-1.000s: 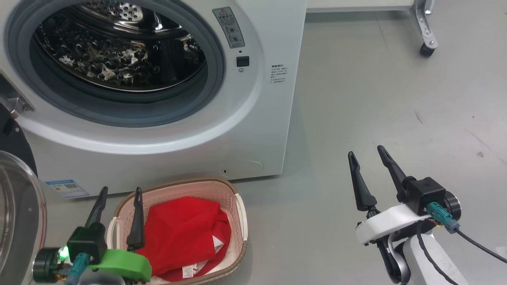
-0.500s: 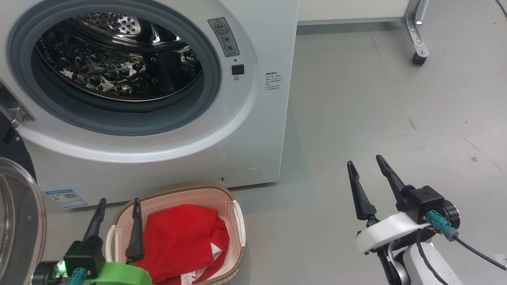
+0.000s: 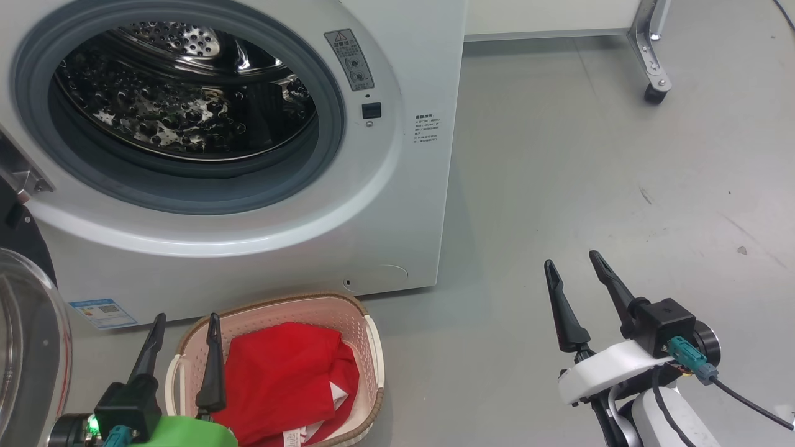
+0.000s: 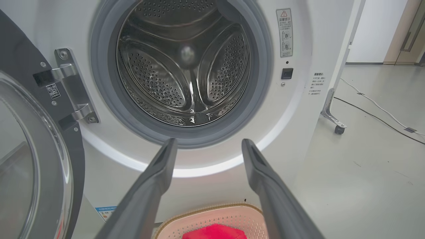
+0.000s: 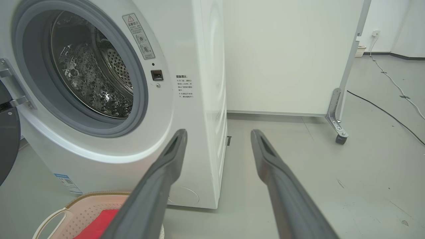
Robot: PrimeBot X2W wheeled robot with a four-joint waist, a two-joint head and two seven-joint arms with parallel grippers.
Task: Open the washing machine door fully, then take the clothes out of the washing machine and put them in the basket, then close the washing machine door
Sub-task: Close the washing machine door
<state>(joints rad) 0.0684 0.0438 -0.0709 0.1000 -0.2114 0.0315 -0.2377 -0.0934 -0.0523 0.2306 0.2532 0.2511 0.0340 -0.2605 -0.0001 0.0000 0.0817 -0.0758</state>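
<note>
Right gripper (image 5: 219,133) at 6 o'clock, jaws apart. Washing machine (image 5: 196,49) at 10 o'clock; washing machine door (image 5: 6,146) edge at 9. Basket (image 5: 86,212) at 7 o'clock, red clothes (image 5: 98,224) inside.

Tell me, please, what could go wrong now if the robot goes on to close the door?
1. The washing machine door stands wide open close beside the open left gripper; swinging it shut may strike that arm.
2. The basket with the clothes sits right in front of the washing machine, so a sweeping arm or door could knock it.
</note>
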